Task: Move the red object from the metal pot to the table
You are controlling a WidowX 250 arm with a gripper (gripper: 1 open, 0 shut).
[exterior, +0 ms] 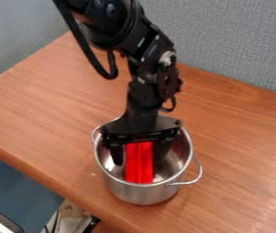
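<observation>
The metal pot (pixel 148 193) stands near the front edge of the wooden table (pixel 49 96). Inside it the red object (pixel 140 167) leans upright, its top end near the rim. My gripper (pixel 140 153) reaches down into the pot from above, with one finger on each side of the red object. The jaws look open, and a gap shows between each finger and the block. The fingertips are visible inside the pot.
The black arm (pixel 127 41) with a looping cable (pixel 97 68) rises from the pot toward the back left. A blue-grey wall (pixel 238 36) stands behind the table. The table's front edge (pixel 43 173) runs just left of the pot.
</observation>
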